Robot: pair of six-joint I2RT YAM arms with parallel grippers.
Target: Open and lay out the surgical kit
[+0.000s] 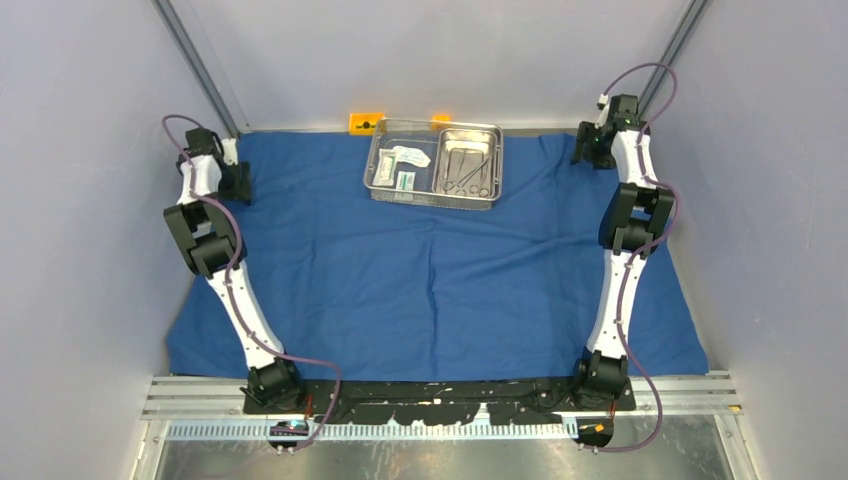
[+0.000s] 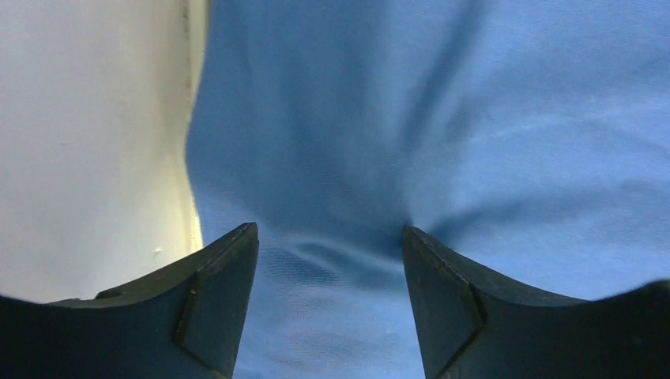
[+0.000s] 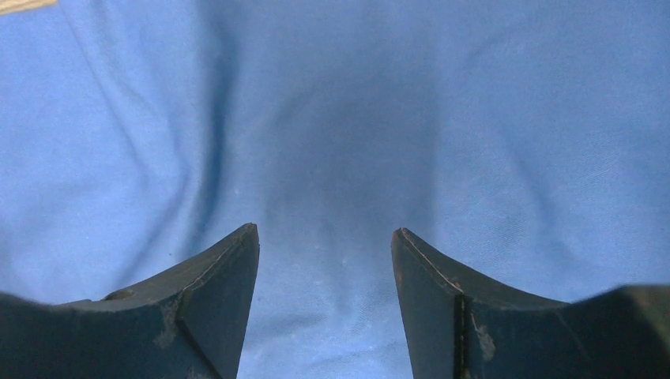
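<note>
Robot lab cell: plain grey walls, aluminium rails.

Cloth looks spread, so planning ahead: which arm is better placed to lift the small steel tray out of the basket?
Right, probably: the tray sits in the mesh basket's right half, nearer the open right gripper; the open left gripper would cross the packets.
</note>
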